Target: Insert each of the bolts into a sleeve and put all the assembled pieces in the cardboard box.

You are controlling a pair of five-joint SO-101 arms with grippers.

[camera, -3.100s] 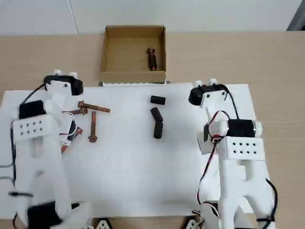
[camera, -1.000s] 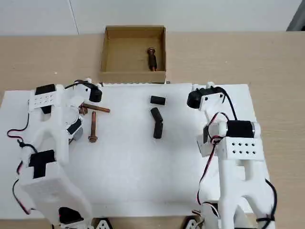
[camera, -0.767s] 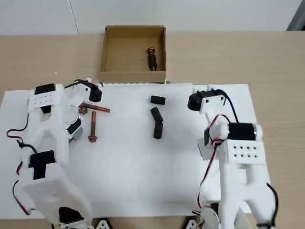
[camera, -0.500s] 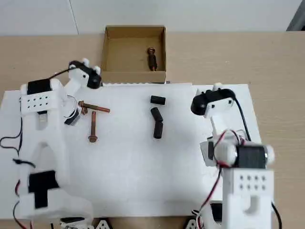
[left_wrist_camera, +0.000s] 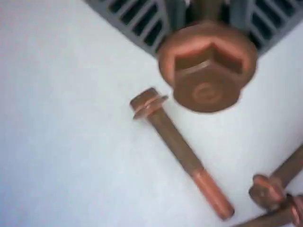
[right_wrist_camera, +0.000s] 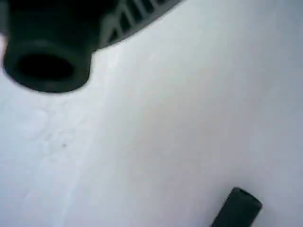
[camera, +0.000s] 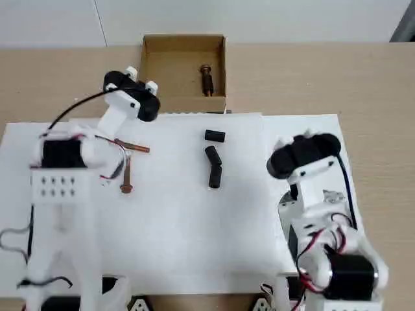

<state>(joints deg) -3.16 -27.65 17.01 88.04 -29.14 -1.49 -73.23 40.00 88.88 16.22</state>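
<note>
Pale wood table [camera: 376, 78] carries a white sheet [camera: 175, 233], and a light surface [camera: 272, 19] lies past its far edge. The left claw [left_wrist_camera: 207, 12] is closed on a copper bolt [left_wrist_camera: 207, 71], whose head faces the wrist camera. Loose bolts [left_wrist_camera: 182, 151] lie on the sheet beneath this claw. The right claw [right_wrist_camera: 80, 19] clamps a black sleeve [right_wrist_camera: 47, 66]. Three loose sleeves [camera: 214, 155] lie between the claws. The cardboard box [camera: 150, 71], just beyond the left claw, holds one assembled piece [camera: 207, 79].
</note>
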